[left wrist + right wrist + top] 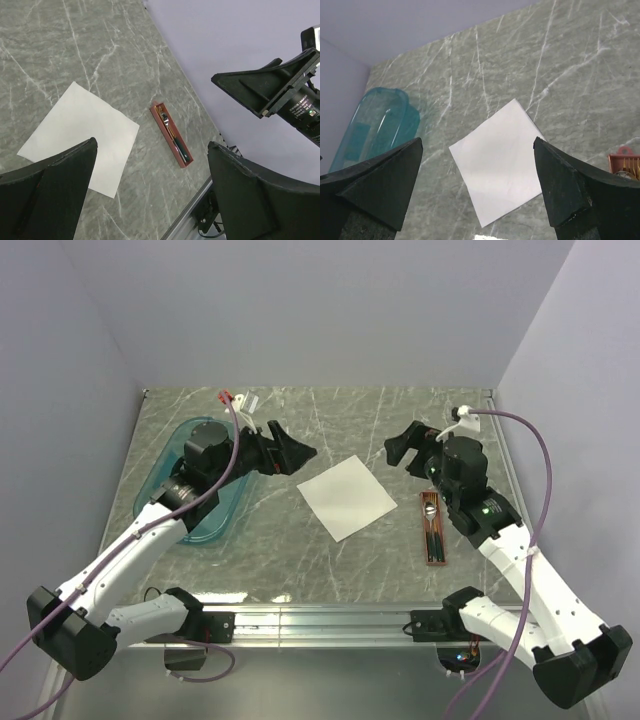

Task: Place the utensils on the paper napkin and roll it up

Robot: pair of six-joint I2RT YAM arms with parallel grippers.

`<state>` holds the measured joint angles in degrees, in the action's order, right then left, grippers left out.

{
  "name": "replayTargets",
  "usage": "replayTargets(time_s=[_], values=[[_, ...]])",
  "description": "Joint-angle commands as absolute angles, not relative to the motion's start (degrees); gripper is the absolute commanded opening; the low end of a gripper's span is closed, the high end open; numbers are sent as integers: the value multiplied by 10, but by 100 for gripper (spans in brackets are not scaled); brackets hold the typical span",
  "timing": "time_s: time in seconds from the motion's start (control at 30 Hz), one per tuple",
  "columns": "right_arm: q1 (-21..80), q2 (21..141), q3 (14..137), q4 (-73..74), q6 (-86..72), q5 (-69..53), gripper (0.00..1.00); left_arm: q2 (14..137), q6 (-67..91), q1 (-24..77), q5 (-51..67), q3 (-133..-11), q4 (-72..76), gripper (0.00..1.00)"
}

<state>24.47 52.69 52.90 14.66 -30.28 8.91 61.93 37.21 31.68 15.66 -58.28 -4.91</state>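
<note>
Both arms are up over the bench (300,560). The napkin (347,497) lies flat and unrolled about mid-bench, a touch toward the right edge. It is turned like a diamond, with one corner pointing at the far edge. The left wrist view shows it as a plain white sheet (80,135), and the right wrist view shows it too (497,165).

The utensils (431,515) lie in the tray (433,528), not on the napkin. The tray sits near the right edge, running from near to far, just beside the napkin's right corner but apart from it. A silver spoon bowl lies at its far end, with dark handles toward the near edge. The left wrist camera shows the utensils (170,127) lying along the tray (172,134).

The left gripper (290,452) hovers between the tub (195,485) and the napkin, fingers spread wide, with napkin and bench showing in the gap. Its arm crosses above the tub, which sits along the left edge.

The right gripper (410,450) hangs beyond the tray's far end, toward the far right corner. It is also spread wide (477,142), and the napkin shows between its fingers.
</note>
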Motion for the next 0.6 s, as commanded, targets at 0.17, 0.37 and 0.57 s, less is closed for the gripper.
replayTargets(time_s=[0.17,0.37,0.57], values=[[243,528,548,253,-349,207,93,632,408,317,221,-541,19,98],[82,560,490,337,-354,99,71,638,453,319,251,-466,68,95],[39,589,464,375,-338,69,44,630,458,323,259,-420,91,94]])
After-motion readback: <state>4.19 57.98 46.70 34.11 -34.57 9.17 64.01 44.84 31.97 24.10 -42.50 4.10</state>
